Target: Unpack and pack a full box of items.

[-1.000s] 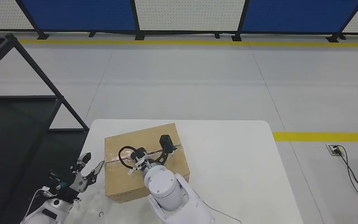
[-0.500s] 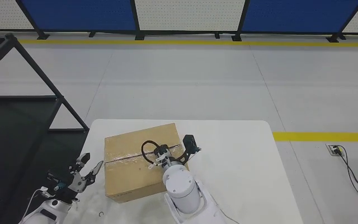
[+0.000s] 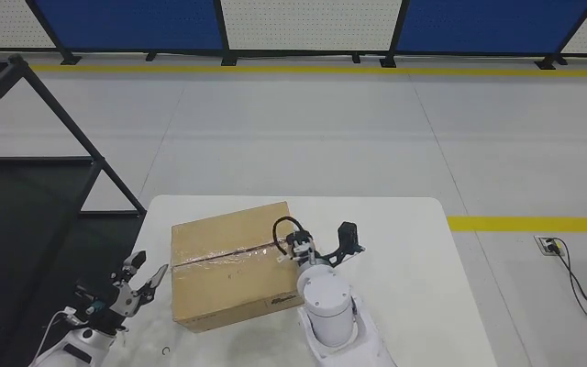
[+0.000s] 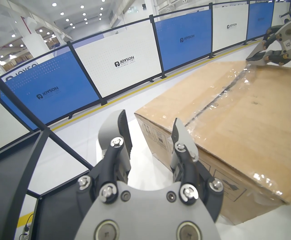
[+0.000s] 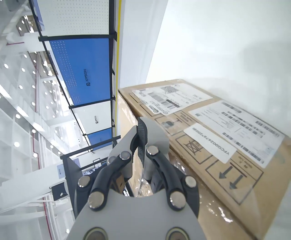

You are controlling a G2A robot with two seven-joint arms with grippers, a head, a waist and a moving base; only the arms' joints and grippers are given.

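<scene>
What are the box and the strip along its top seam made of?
The box looks like brown cardboard: matte faces, crisp folded edges. The strip appears to be clear plastic tape with a glossy finish; it wrinkles and glints along the seam.

Box [image 3: 229, 271] on table [image 3: 404, 266], left gripper [image 4: 147, 123] beside it, right gripper [image 5: 142, 128] over it

You are working in a partitioned cell inside a large industrial hall. Blue and white perforated partition panels in black frames [image 4: 184, 52] stand along a smooth pale grey floor [image 3: 303, 138] marked with a yellow line [image 3: 303, 69], under a high white ceiling with rows of round lights [image 4: 84, 14].
</scene>
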